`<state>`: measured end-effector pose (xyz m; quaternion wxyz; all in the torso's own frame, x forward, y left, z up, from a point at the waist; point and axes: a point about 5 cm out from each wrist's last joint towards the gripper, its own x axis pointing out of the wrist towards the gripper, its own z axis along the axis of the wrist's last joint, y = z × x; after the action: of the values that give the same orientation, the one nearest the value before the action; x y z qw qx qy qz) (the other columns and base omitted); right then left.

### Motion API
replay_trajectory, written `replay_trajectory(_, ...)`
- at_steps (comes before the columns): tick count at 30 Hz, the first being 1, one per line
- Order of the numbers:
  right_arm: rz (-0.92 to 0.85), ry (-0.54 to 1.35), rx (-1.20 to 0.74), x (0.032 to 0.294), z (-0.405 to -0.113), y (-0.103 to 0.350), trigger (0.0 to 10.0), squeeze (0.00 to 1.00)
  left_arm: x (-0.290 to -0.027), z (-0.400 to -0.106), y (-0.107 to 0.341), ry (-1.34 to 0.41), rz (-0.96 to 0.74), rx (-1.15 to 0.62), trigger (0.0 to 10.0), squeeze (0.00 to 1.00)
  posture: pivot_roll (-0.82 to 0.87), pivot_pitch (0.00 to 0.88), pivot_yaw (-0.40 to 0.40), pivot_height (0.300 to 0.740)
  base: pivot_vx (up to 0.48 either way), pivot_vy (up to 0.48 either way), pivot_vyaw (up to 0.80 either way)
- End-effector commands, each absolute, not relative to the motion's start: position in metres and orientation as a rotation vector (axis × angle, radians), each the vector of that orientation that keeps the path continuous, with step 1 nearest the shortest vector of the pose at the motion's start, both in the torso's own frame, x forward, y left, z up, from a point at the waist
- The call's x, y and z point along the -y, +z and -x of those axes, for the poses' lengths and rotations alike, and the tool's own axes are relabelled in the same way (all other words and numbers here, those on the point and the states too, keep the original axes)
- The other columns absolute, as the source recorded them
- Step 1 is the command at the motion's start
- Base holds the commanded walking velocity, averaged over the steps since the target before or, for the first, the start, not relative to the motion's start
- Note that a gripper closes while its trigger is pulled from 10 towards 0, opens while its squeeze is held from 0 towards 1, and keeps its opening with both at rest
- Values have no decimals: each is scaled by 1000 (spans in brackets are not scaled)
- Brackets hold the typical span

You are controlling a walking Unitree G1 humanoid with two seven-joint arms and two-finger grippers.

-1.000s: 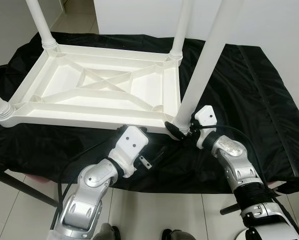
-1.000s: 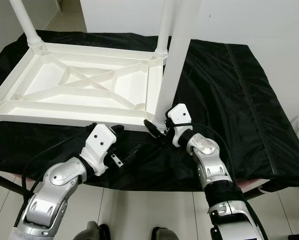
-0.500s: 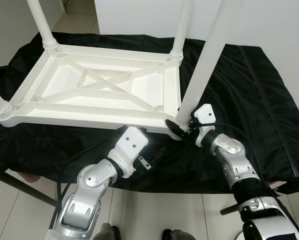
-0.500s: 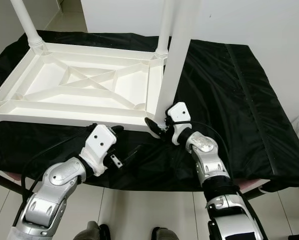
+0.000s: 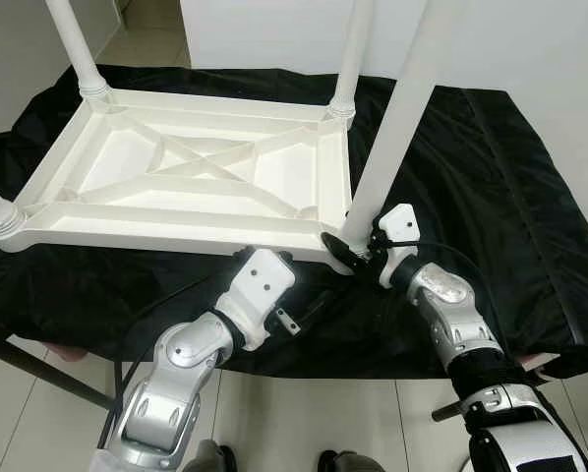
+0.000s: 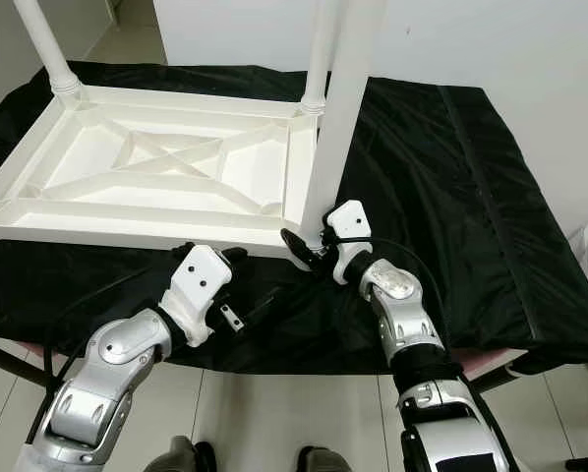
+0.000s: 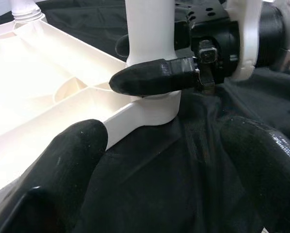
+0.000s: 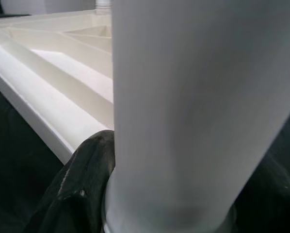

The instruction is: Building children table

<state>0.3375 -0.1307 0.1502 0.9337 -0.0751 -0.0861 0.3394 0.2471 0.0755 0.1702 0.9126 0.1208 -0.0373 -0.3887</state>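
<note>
— What did we see from the left eye?
— We saw the white children's table point(image 5: 196, 187) lying upside down on a bench draped in black cloth point(image 5: 491, 197). Legs rose from its corners. At the table's near right corner, our right gripper point(image 5: 351, 258) was clenched around the base of the near leg point(image 5: 397, 118), one black finger on each side of it. Our left gripper point(image 5: 296, 317) hovered over the cloth just in front of the table's near edge.

— And from the right eye?
— The same scene: the near leg stood upright in its corner socket, with the right gripper touching it just above the table frame.

— The left wrist?
— We looked between our two black fingers point(image 7: 62, 170), which were spread apart and grasping nothing. Beyond them lay the table's corner, where one finger of the right gripper pressed against the leg just above the socket.

— The right wrist?
— The leg point(image 8: 198, 111) stood very close, with a black finger point(image 8: 84, 184) curved against its base and the ribbed underside of the table behind it.
</note>
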Motion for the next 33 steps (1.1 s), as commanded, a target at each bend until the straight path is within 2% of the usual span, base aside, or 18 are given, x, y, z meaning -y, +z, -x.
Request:
replay_trajectory(1, 90, 695, 152, 122, -333, 143, 10000, 0, -74, -246, 172, -793, -248, 81, 10000, 0, -77, 148, 15, 740, 0, 0, 0)
replay_trajectory(6, 65, 641, 146, 117, -330, 141, 10000, 0, -74, -246, 172, -794, -246, 82, 10000, 0, -80, 148, 15, 740, 0, 0, 0)
replay_trajectory(14, 4, 294, 60, 103, -322, 127, 10000, 0, -72, -246, 172, -799, -244, 82, 10000, 0, -84, 146, 13, 740, 0, 0, 0)
replay_trajectory(18, -34, 185, 33, 91, -314, 122, 10000, 0, -71, -246, 172, -801, -245, 84, 10000, 0, -82, 142, 10, 740, 0, 0, 0)
replay_trajectory(23, -50, 220, 50, 70, -306, 126, 10000, 0, -71, -246, 172, -801, -244, 87, 10000, 0, -80, 137, 8, 740, 0, 0, 0)
replay_trajectory(27, -71, 219, 59, 74, -305, 130, 10000, 0, -70, -246, 172, -800, -244, 87, 10000, 0, -81, 135, 8, 740, 0, 0, 0)
replay_trajectory(28, -72, 232, 74, 77, -306, 132, 10000, 1000, -70, -247, 172, -800, -243, 87, 10000, 0, -81, 133, 6, 740, 0, 0, 0)
replay_trajectory(33, -57, 255, 111, 84, -307, 139, 10000, 1000, -70, -247, 172, -800, -244, 89, 10000, 0, -84, 123, 3, 740, 0, 0, 0)
